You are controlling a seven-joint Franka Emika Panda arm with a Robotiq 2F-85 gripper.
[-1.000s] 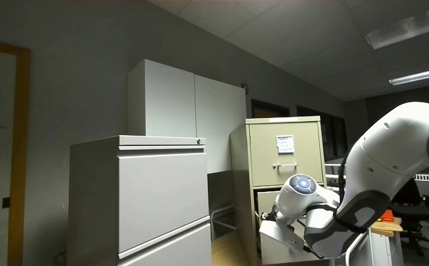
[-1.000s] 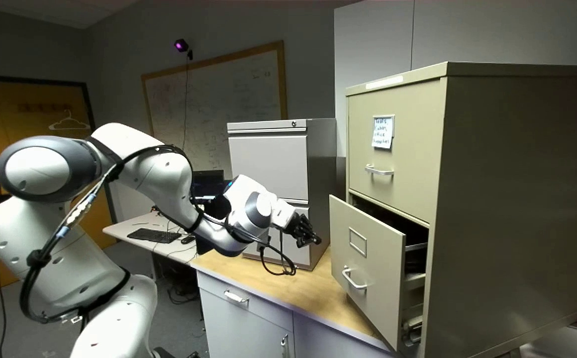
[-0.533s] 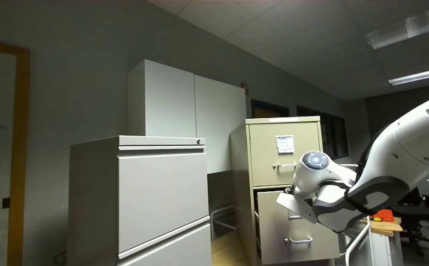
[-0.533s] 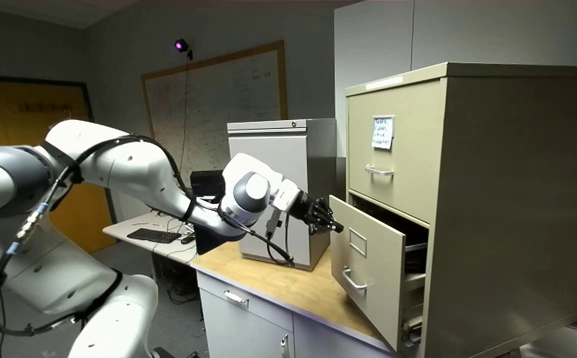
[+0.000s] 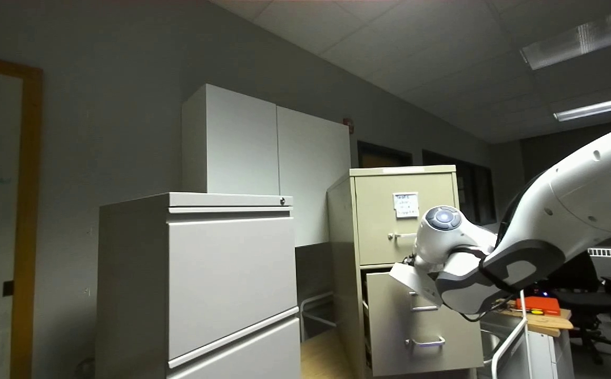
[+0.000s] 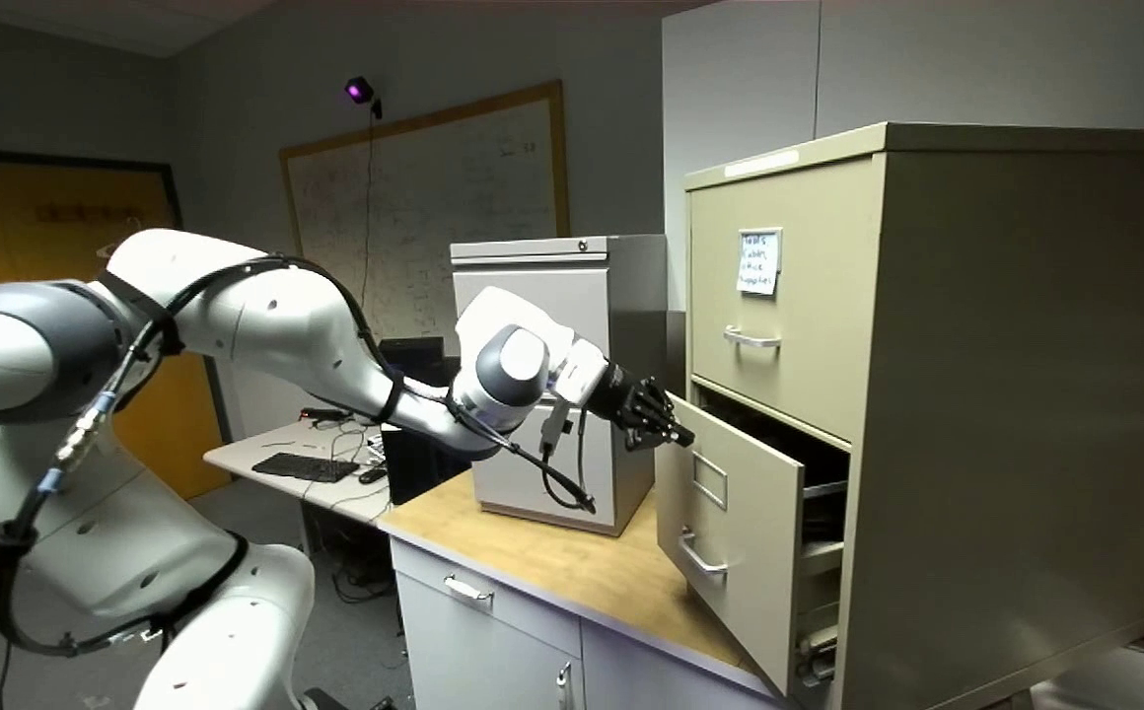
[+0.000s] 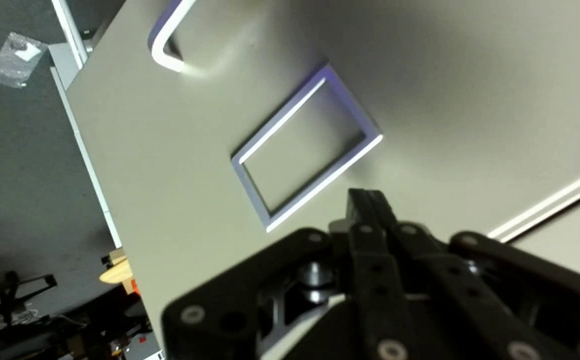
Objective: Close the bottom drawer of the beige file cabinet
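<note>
Wrist view: black gripper [image 7: 368, 198], jaws pressed together, faces the jutting beige metal drawer [image 7: 190, 160]; silver rectangular frame [image 7: 350, 103] at the gripper's ten o'clock.

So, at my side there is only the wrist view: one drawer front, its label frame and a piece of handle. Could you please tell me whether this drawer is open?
Observer: Yes, in an exterior view the bottom drawer is partly pulled out of the beige file cabinet.
Operator: Thank you. And the one above it, please?
Observer: In both exterior views the top drawer is shut.
Operator: Good. My picture is slanted, so how high am I?
Observer: In an exterior view the pincer is higher than the handle of the open drawer, near the upper edge of its front. Whether it touches, I cannot tell.
</note>
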